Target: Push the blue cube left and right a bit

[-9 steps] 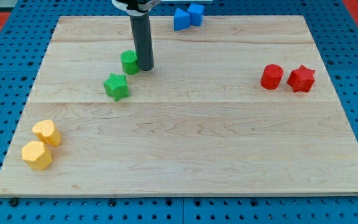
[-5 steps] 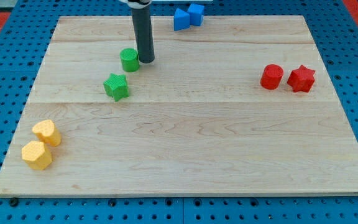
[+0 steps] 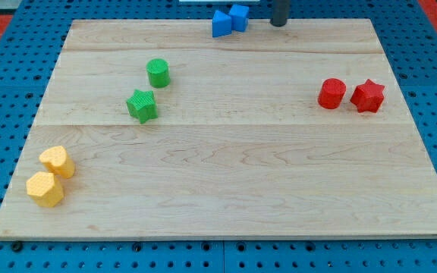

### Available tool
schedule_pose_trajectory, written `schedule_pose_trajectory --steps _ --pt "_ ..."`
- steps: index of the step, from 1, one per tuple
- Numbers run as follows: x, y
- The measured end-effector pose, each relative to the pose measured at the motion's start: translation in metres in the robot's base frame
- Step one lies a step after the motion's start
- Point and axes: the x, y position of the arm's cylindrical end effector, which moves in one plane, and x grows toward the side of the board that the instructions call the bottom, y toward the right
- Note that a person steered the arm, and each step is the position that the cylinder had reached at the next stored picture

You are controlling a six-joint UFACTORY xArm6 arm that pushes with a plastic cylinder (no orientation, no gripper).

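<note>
The blue cube (image 3: 240, 16) sits at the view's top edge of the wooden board (image 3: 226, 174), touching a second blue block (image 3: 221, 24) on its left whose shape I cannot make out. My tip (image 3: 279, 23) is at the view's top, a short way to the right of the blue cube and apart from it. Only the rod's lower end shows.
A green cylinder (image 3: 158, 73) and a green star (image 3: 142, 105) lie left of centre. A red cylinder (image 3: 331, 93) and a red star (image 3: 368, 95) lie at the right. Two yellow blocks (image 3: 56, 161) (image 3: 45, 189) lie at the bottom left.
My tip has left the green cylinder's right side and moved up and right to the board's top edge, right of the blue cube. The green cylinder has moved slightly toward the board's top edge; no other block has moved.
</note>
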Motion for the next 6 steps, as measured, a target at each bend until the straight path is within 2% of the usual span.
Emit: schedule_pose_trajectory --steps 1,2,3,4,6 --pt "0.0 -0.034" --pt "0.025 -0.1" --pt "0.087 -0.134" --pt "0.108 -0.165" --pt "0.003 -0.165"
